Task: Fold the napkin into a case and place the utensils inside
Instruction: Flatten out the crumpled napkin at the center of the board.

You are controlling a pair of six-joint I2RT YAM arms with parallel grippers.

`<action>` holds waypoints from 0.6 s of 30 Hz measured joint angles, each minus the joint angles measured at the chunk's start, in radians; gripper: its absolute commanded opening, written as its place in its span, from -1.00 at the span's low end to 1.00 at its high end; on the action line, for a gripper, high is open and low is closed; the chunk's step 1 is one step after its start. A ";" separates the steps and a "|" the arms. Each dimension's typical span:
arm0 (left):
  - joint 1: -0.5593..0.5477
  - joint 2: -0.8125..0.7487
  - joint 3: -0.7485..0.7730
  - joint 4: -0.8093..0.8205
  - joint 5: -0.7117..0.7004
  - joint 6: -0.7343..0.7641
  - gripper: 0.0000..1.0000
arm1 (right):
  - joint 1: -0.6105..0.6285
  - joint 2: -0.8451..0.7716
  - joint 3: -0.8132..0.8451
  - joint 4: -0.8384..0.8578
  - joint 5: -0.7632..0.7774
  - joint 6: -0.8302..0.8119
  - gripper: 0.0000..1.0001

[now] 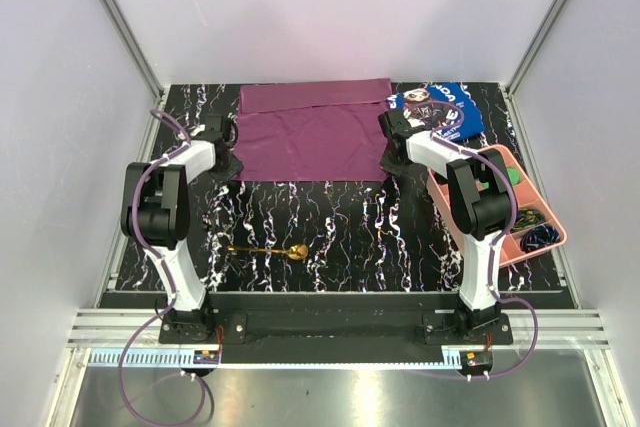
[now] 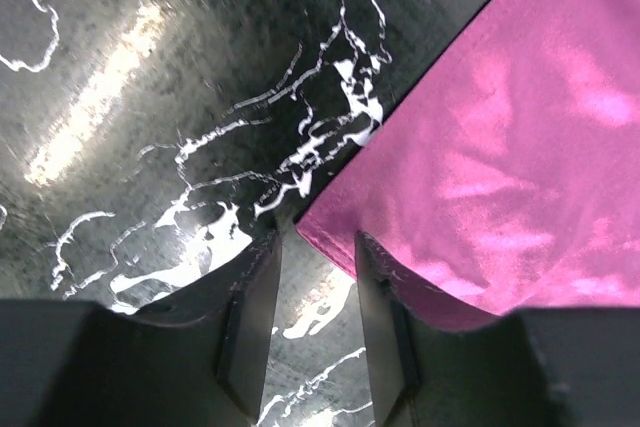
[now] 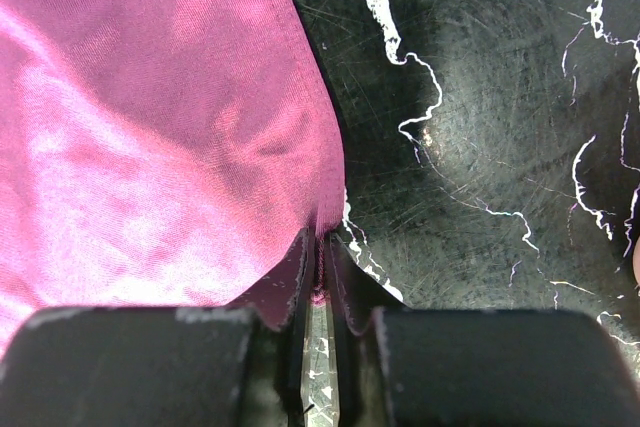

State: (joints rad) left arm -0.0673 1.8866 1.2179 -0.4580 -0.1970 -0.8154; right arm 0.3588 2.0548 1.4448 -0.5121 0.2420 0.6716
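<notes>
napkin: plum-purple, slightly shiny cloth napkin (image 1: pixel 310 142) lies flat at the 12 o'clock end of the black white-veined marble table (image 1: pixel 330 227). a fold line runs side to side across it, leaving a narrower band along the far edge. can't tell which layer is on top.
left gripper: left gripper (image 1: pixel 228 160) sits at the napkin's 7 o'clock corner, low over the table. in the wrist view the left gripper (image 2: pixel 315 242) has its jaws apart, with bare table showing between the fingers (image 2: pixel 250 307). the corner tip of the napkin (image 2: pixel 500 147) reaches into the gap and lies against the right-hand finger. nothing is clamped.
right gripper: right gripper (image 1: pixel 392 160) sits at the napkin's 5 o'clock corner. in the wrist view the right gripper (image 3: pixel 322 247) has its jaws pinched together on the corner of the napkin (image 3: pixel 150 127). the cloth bunches up into the pinch.
spoon: small gold metal spoon (image 1: pixel 268 249) lies on bare table at about 7 o'clock from table centre. handle points to 9 o'clock, bowl to 3 o'clock. it is well apart from the napkin and from both grippers.
extras: blue printed cloth (image 1: pixel 440 112) at 1 o'clock, just beside the napkin's far right corner. pink compartment tray (image 1: pixel 560 232) at 3 o'clock, partly hidden behind the right arm.
</notes>
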 measured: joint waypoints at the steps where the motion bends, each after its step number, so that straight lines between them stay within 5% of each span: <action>1: -0.004 0.006 0.011 -0.014 -0.003 -0.006 -0.24 | 0.000 0.000 0.000 0.000 0.000 0.000 -0.80; 6: -0.020 0.048 0.077 -0.083 -0.025 -0.028 -0.22 | 0.000 -0.002 -0.005 0.009 -0.008 0.006 -0.81; 18: -0.032 0.092 0.149 -0.177 -0.081 -0.037 -0.82 | -0.001 -0.026 -0.044 0.044 -0.052 0.013 -0.90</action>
State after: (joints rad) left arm -0.0994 1.9785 1.3666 -0.6346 -0.2783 -0.8528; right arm 0.3576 2.0289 1.4006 -0.4679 0.1898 0.6846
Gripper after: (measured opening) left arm 0.185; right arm 0.071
